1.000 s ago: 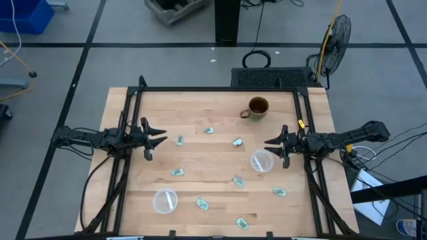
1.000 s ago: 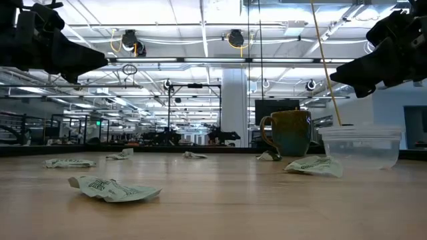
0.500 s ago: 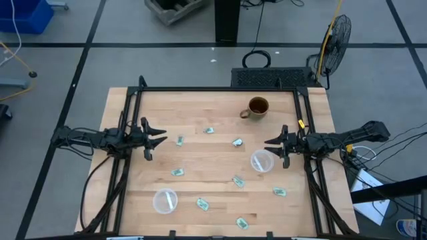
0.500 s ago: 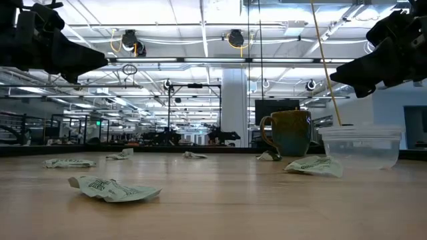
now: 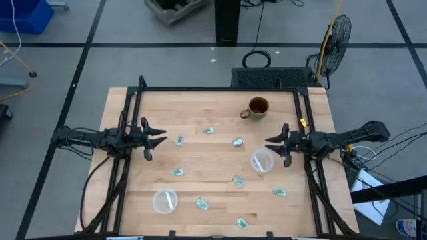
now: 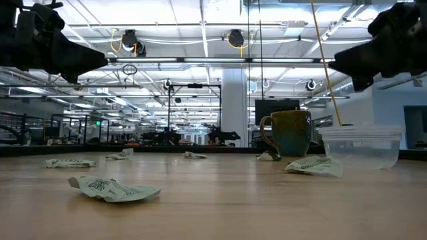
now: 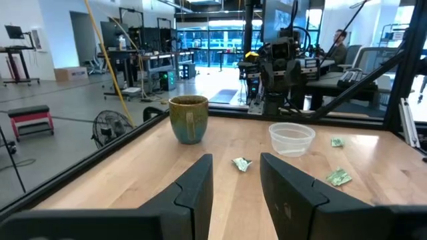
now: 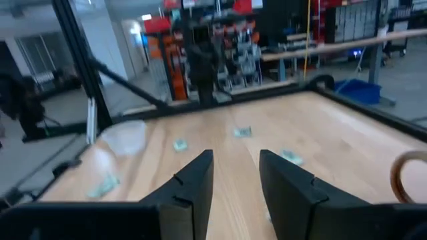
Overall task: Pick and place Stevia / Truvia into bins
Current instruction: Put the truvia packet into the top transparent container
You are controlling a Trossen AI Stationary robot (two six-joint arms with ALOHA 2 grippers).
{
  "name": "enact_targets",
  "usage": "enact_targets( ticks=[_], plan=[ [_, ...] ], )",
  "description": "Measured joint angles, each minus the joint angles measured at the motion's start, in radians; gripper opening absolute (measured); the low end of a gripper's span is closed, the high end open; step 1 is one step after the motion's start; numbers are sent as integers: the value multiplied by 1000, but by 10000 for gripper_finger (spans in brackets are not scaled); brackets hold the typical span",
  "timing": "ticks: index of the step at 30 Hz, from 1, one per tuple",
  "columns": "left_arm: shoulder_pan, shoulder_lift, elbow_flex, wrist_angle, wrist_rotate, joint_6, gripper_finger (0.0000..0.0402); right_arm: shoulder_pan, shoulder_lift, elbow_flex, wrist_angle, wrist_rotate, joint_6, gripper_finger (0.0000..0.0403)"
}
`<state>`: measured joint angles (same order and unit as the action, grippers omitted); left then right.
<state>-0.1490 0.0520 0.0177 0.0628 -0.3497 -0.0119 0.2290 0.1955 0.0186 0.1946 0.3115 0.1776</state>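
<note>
Several pale green and white Stevia packets lie flat and scattered on the wooden table, for instance one (image 5: 179, 141) near my left gripper, one (image 5: 237, 142) near my right gripper and one (image 5: 202, 203) toward the near edge. One clear cup (image 5: 262, 161) stands near the table's right side, the other (image 5: 165, 201) near the near-left corner. My left gripper (image 5: 162, 140) hovers open over the table's left side; its wrist view shows a packet (image 7: 241, 163) between the fingers, farther off. My right gripper (image 5: 269, 142) hovers open just beyond the right cup.
A brown mug (image 5: 257, 107) with a handle stands toward the far right of the table. A black frame (image 5: 213, 89) runs along the far, left and right edges. Bare wood shows in the table's middle (image 5: 213, 157).
My right gripper has shifted a little: in the low view its tip sits slightly higher than before. The left arm, the packets and both cups have stayed where they were.
</note>
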Motion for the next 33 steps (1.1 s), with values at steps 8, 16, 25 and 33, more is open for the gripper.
enact_targets(
  ticks=[8, 16, 25, 33],
  plan=[
    [0, 0, 0, 0, 0, 7, 129, 0, 0, 0, 119, -1, -91, 114],
    [0, 0, 0, 13, 0, -25, 129, 0, 36, 0, 136, 4, -74, 114],
    [0, 0, 0, 40, 8, -125, 129, 0, 88, 0, 141, 106, -143, 114],
    [0, 0, 0, 37, -76, -102, 129, -30, 231, 72, 215, 108, -250, 114]
  ],
)
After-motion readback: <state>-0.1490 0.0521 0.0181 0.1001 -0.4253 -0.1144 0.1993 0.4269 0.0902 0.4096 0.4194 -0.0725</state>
